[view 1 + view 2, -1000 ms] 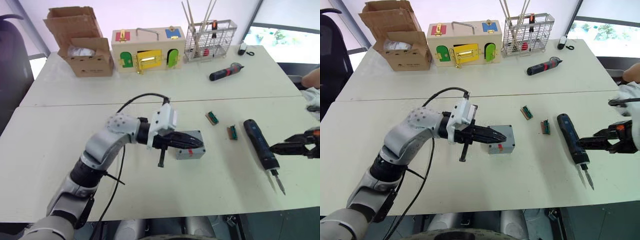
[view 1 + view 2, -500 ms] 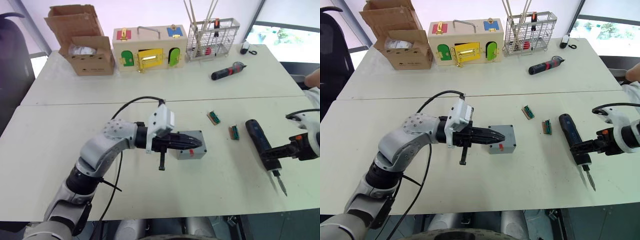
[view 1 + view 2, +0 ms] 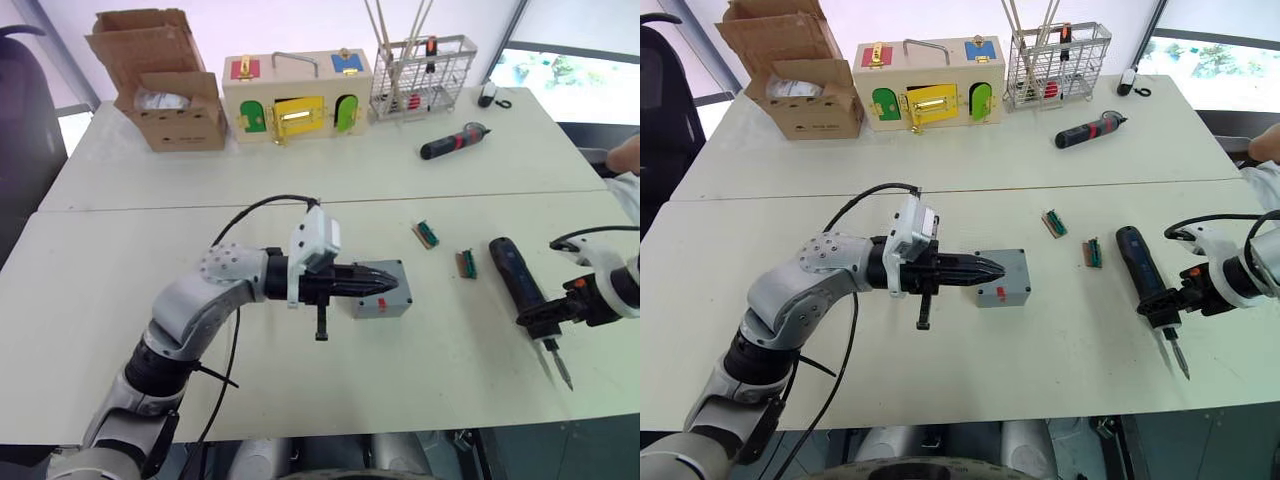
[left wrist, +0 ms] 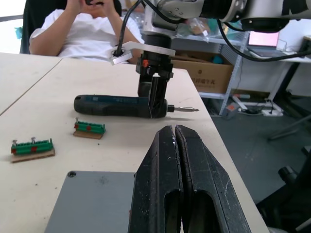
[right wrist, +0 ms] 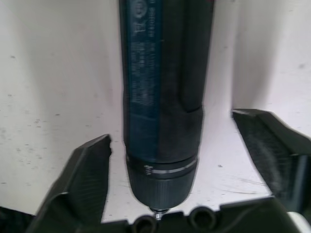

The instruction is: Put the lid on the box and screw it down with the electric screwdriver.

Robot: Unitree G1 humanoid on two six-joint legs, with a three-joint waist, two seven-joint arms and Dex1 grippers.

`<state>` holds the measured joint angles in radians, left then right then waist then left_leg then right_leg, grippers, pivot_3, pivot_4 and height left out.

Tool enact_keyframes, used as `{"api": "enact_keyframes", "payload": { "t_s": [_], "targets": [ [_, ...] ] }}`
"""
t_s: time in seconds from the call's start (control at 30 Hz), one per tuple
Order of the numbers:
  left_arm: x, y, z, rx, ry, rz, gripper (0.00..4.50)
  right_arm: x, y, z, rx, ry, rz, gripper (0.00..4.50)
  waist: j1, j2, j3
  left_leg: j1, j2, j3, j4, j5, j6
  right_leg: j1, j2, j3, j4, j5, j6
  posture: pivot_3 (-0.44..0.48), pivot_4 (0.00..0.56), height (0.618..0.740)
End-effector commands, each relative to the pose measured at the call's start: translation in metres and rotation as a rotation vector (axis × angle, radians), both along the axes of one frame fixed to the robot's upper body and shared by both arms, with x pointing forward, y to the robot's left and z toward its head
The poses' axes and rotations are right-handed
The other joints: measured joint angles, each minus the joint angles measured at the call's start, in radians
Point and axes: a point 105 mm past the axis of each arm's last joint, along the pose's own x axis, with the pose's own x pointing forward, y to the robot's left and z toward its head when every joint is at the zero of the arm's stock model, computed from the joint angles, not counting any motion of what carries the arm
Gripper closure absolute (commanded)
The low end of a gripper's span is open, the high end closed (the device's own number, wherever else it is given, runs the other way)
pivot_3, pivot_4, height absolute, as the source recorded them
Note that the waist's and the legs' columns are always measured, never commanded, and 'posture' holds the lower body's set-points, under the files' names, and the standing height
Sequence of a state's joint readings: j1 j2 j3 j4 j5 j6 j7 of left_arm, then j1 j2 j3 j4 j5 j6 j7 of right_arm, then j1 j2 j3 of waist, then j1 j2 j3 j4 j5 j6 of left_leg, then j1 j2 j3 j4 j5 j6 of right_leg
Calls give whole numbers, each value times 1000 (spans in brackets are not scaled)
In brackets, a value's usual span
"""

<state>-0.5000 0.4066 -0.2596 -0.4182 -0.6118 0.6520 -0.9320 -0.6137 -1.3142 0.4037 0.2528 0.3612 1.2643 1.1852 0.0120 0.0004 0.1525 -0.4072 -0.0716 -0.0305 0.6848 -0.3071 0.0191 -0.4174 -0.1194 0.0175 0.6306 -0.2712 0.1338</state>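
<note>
My left arm bends at the elbow and reaches across in front of me, its black two-fingered left gripper pressed shut and level, while my black two-fingered right gripper points down with fingers spread wide.

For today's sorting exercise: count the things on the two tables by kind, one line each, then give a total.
Screwdrivers: 2 (electric screwdriver, red-and-black screwdriver)
Boxes: 3 (grey box, cardboard box, wooden box)
Green terminal blocks: 2
Wire racks: 1
Other small things: 1 (black-and-white thing at the back right corner)
Total: 9
</note>
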Motion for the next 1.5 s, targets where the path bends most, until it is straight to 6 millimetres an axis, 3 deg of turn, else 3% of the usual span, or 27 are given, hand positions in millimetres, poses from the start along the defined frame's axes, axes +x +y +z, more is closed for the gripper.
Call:
{"api": "enact_keyframes", "payload": {
  "t_s": [0.03, 0.13, 0.17, 0.67, 0.8, 0.9, 1.07, 1.23, 1.3, 1.4, 1.5],
  "targets": [
    [-6, 1, 8, -28, -26, 1, 4500, 2, -2, -6, -26, 25, 18, 1729, 0, 0, 0, 0, 0, 0, 0, 0, 0, 0, 0, 0, 0, 0, 0, 0, 150, 737],
    [-6, 2, 6, -24, -25, 14, 4500, 0, 0, -10, -36, 52, 48, 2593, 1, 0, 0, 0, 0, 0, 0, 0, 0, 0, 0, 0, 0, 0, 0, 0, 150, 737],
    [-6, 3, 5, -20, -25, 20, 4500, -1, 0, -11, -38, 58, 51, 2680, 1, 0, 0, 0, 0, 0, 0, 0, 0, 0, 0, 0, 0, 0, 0, 0, 150, 737],
    [1, 4, 2, -17, -19, 51, 4500, 3, -14, -19, -71, 55, 55, 2680, 0, -7, -4, 4, 0, -1, 1, 0, 0, 6, 0, -1, -1, 0, 0, 0, 150, 737],
    [14, 8, -2, -30, 2, 69, 4500, 16, -16, 12, 12, -52, -42, 2680, 0, -8, -3, 10, -1, -1, 1, 0, 0, 12, 0, -1, -2, 0, 0, 0, 150, 737],
    [26, 11, -10, -5, -6, 87, 4500, 24, -16, 40, 109, -134, -169, 2680, 1, 0, -1, 10, -2, 0, 1, 0, 0, 11, -1, 0, -1, 0, -1, 0, 150, 737],
    [42, 10, -12, -2, -23, 91, 4500, 36, -5, 92, 386, -335, -416, 2680, 2, 5, -1, -3, 0, 0, -1, 1, -2, -5, 0, -1, 2, 0, 0, 0, 150, 737],
    [56, 15, -9, -11, -27, 92, 4500, 52, 8, 142, 628, -693, -408, 2680, 2, 5, -1, -4, 0, 0, -3, 2, -3, -8, -1, -2, 4, 0, 0, 0, 150, 737],
    [59, 15, -2, -4, -32, 63, 4500, 51, 33, 171, 673, -992, -335, 2680, -1, 5, -1, -4, 0, 1, -2, 2, -3, -8, -1, -1, 4, 0, 0, 0, 150, 737],
    [63, 16, 3, 26, -40, 20, 4500, 44, 61, 166, 606, -1226, -399, 2680, -2, 5, -1, -4, 0, 2, -1, 3, -4, -13, -1, -2, 17, 0, 0, 0, 150, 737],
    [73, 13, 4, 55, -59, 42, 4500, 43, 73, 157, 522, -1354, -496, 2680, 5, 5, -1, -4, -1, -3, -1, 4, -6, -14, 0, -3, 21, 0, 0, 0, 150, 737]
  ]
}}
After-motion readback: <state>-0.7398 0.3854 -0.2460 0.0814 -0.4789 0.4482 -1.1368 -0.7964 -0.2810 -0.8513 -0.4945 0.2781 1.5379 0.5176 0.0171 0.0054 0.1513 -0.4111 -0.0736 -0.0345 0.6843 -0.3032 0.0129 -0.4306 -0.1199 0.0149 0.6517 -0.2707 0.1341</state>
